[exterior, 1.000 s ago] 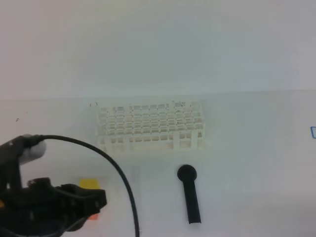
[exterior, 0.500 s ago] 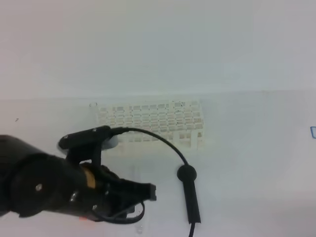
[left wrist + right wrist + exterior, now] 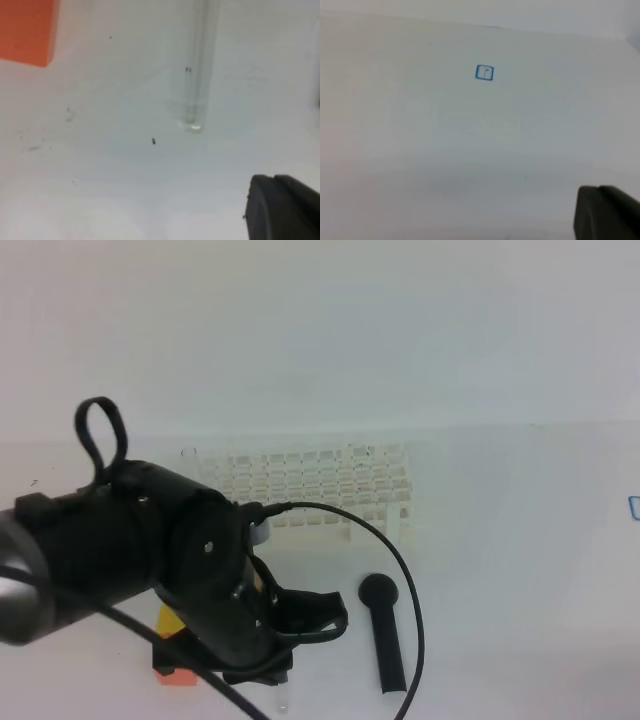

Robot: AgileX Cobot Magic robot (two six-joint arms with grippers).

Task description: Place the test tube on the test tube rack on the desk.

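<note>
Across the white desk (image 3: 520, 540), which filled most of the high view, nothing of the task had yet been done: the tube was not in the rack, nor was it lifted. The left arm (image 3: 150, 560), the largest dark mass, hung low over the near-left part of the desk, its bulk hiding much of what lay below it. Behind it, toward the far side, stood the white rack (image 3: 320, 485), upright on its legs, its grid of holes showing nothing in them as far as could be made out. To the right of the arm lay a black round-headed stick (image 3: 385, 635), flat on the desk and apart from the rack. An orange block (image 3: 172, 672) showed at the arm's lower edge, with a yellow bit just above it. The tube (image 3: 198, 65) lay flat on the desk under the left gripper; the wrist view showed it clear and thin, one end near the middle of the frame, with the block off at upper left. Only a dark corner of the left gripper (image 3: 285, 207) showed there, beside the tube and not touching it, so I could not tell how wide its jaws stood. The right gripper (image 3: 607, 215) likewise showed only a dark corner over bare desk bearing a small blue mark (image 3: 484, 72); its jaws could not be judged either. Grasping, carrying and setting the tube in a hole all remained.
</note>
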